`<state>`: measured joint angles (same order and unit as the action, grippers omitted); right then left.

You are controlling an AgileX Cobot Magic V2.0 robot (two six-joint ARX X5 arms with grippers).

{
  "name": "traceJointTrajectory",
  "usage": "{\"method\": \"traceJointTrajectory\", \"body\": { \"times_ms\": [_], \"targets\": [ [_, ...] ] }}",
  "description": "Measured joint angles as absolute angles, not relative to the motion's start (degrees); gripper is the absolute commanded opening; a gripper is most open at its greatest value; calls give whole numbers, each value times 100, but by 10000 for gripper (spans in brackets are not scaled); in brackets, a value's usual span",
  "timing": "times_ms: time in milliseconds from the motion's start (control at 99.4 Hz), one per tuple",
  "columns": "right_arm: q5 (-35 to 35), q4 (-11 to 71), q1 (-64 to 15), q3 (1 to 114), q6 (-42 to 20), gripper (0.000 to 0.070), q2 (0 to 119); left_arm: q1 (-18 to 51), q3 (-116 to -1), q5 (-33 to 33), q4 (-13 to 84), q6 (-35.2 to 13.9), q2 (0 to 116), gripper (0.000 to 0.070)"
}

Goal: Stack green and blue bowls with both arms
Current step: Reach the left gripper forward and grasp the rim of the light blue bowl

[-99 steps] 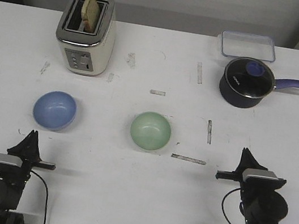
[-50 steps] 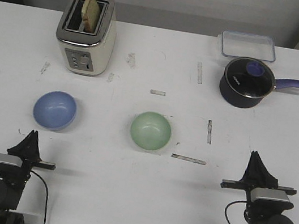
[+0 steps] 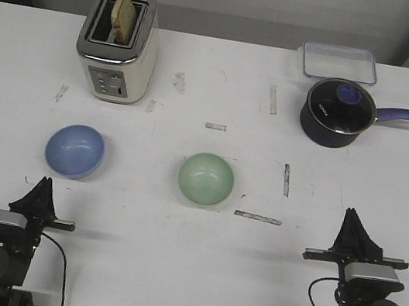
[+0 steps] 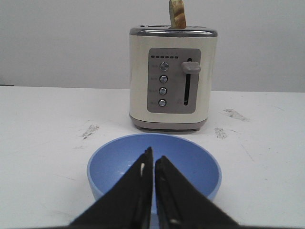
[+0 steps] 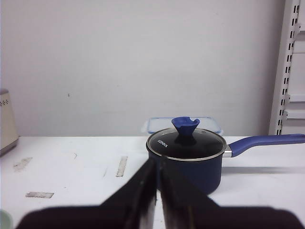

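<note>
The light blue bowl [image 3: 74, 150] sits upright on the white table at the left, and the pale green bowl [image 3: 206, 178] sits at the middle; they stand apart. My left gripper [image 3: 44, 184] is shut and empty, low at the front left, just short of the blue bowl [image 4: 153, 167]. In the left wrist view the gripper [image 4: 153, 155] points at that bowl. My right gripper [image 3: 351, 217] is shut and empty at the front right, well right of the green bowl. In the right wrist view the gripper [image 5: 157, 161] faces the saucepan, and a sliver of green bowl [image 5: 4, 218] shows.
A cream toaster [image 3: 118, 44] with a slice of bread stands at the back left. A dark blue lidded saucepan [image 3: 338, 113] with a long handle stands at the back right, with a clear lidded container [image 3: 339, 62] behind it. Tape marks dot the table [image 3: 169, 273].
My right arm has drawn back to the right and toward the front edge, rising a little. The left arm and both bowls have not moved.
</note>
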<state>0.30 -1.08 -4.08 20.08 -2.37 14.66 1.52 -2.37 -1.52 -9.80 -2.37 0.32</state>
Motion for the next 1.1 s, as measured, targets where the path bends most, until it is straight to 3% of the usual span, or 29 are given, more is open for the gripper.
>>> {"method": "traceJointTrajectory", "body": {
  "times_ms": [242,735,1097],
  "targets": [
    [30,-110,-408,2008,-237,0,1466,152,-1321,-152,-309,-244,515,1],
    [30,-108,-408,2008,-239,0,1466,152,-3649,-158,1374,-268,2897,1],
    [30,-108,-408,2008,-239,0,1466,152,-4993,-156,2928,-1127,4766,1]
  ]
}}
